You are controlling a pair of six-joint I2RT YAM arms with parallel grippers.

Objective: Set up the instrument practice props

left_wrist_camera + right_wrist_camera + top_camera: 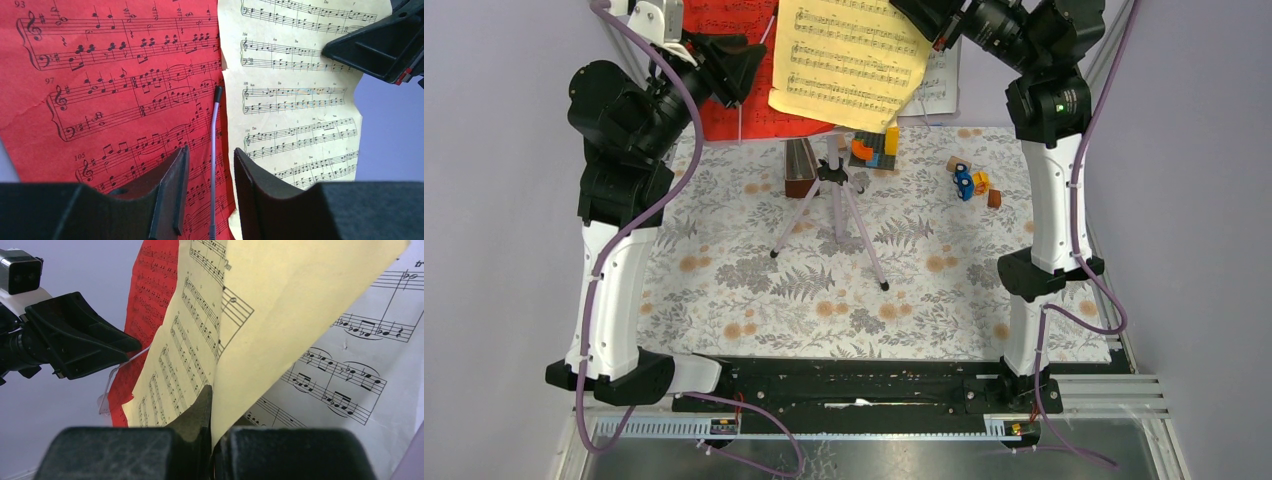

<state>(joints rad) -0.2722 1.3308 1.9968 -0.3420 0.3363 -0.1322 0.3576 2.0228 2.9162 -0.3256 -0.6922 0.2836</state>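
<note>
At the left, the left gripper (pixel 211 151) stands with its jaws parted on either side of a thin lilac retaining wire (pixel 215 125) with a black tip, and no contact with the wire can be seen. The wire rises along the seam where the red page (pixel 110 85) meets the yellow page (pixel 290 90), both held up high at the back of the table above the lilac tripod (pixel 834 215). Further right, the right gripper (pixel 212 397) is clenched on the yellow page's right edge, which bows forward off the white page (pixel 350 375) behind it. The step in hand looks like seating the yellow page under the wire. To do it well, the left jaws should close squarely on the wire, not on the paper, and ease it forward only enough to let the sheet through. The right arm should meanwhile keep the page flat and level so that it neither creases nor drags the red one askew. The stand's panel is hidden behind the pages. An open brown box shows behind the tripod. On the floral cloth (pixel 724 290) a dark brown open box, orange toy blocks (pixel 876 148) and some small toy pieces (pixel 972 183) lie loose, from left to right.
</note>
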